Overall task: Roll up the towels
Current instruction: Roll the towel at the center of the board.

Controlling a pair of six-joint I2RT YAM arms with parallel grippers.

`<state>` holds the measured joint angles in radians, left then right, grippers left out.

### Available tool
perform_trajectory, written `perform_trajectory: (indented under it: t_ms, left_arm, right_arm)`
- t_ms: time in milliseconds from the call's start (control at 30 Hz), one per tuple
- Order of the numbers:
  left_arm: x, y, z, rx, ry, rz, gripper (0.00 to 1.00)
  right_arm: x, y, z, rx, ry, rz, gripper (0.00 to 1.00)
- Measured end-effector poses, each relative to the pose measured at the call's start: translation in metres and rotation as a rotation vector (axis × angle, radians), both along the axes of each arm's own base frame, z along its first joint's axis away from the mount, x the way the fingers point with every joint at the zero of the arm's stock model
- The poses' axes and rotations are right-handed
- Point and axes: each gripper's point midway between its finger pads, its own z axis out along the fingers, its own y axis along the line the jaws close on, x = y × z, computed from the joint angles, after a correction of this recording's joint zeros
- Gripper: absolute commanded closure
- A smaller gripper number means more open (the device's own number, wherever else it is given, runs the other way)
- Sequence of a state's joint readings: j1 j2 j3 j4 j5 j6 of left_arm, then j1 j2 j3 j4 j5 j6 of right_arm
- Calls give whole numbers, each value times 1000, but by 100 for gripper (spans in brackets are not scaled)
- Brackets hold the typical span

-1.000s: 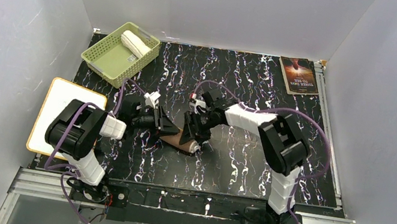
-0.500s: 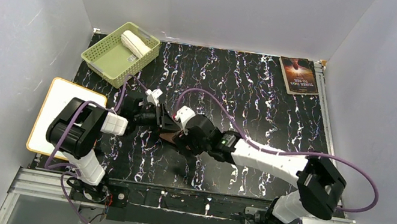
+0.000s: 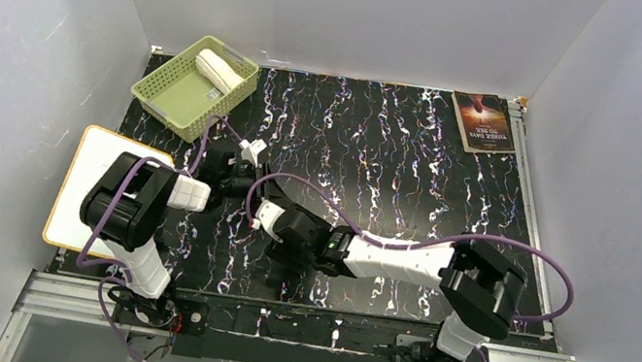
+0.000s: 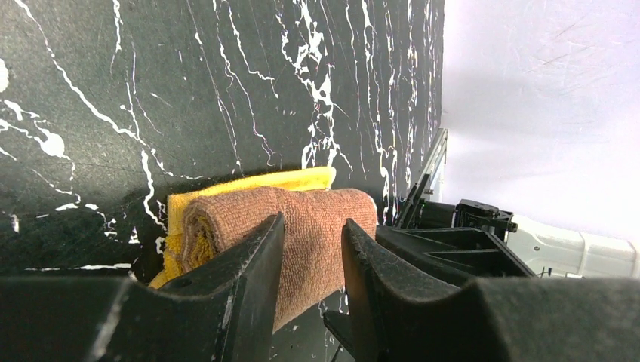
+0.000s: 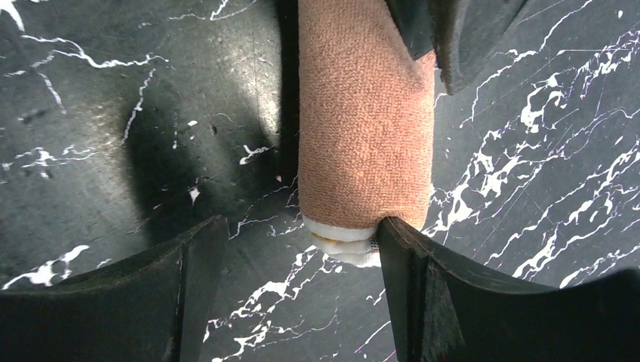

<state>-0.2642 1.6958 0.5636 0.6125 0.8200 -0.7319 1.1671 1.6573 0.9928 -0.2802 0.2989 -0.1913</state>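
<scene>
Marbled black tabletop (image 3: 419, 158) lies between white walls (image 3: 375, 13); a green basket (image 3: 174, 107) stands at the far left with the cream towel (image 3: 217, 70) lying rolled inside it, and a book (image 3: 483, 121) lies at the far right; the yellow-and-brown towel (image 4: 317, 211) sits near the middle of the table, wound into a short cylinder with the brown side out and a yellow edge showing beside it; the left gripper (image 4: 313, 226) is clamped across the roll's middle; the right gripper (image 5: 300, 226) stands with its jaws wide apart at one end of the roll, one finger touching the cloth, the other well clear, holding nothing; I judge the rolling of this second towel all but finished, and the step in hand is tidying and securing the roll; the next move calls for a firm hold that stops the loose yellow edge unwinding, then probably a carry to the basket beside the cream one
</scene>
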Motion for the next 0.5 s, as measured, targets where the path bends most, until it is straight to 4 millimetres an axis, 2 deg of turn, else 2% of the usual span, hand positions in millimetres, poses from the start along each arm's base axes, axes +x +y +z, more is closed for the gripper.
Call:
perform_trajectory:
  t_ms: [167, 500]
  left_arm:
    - [2, 0, -1, 9, -6, -8, 65]
    - [10, -3, -4, 16, -7, -26, 66]
  right_arm:
    - [7, -3, -12, -70, -47, 17, 31]
    - [30, -4, -16, -142, -165, -2, 31]
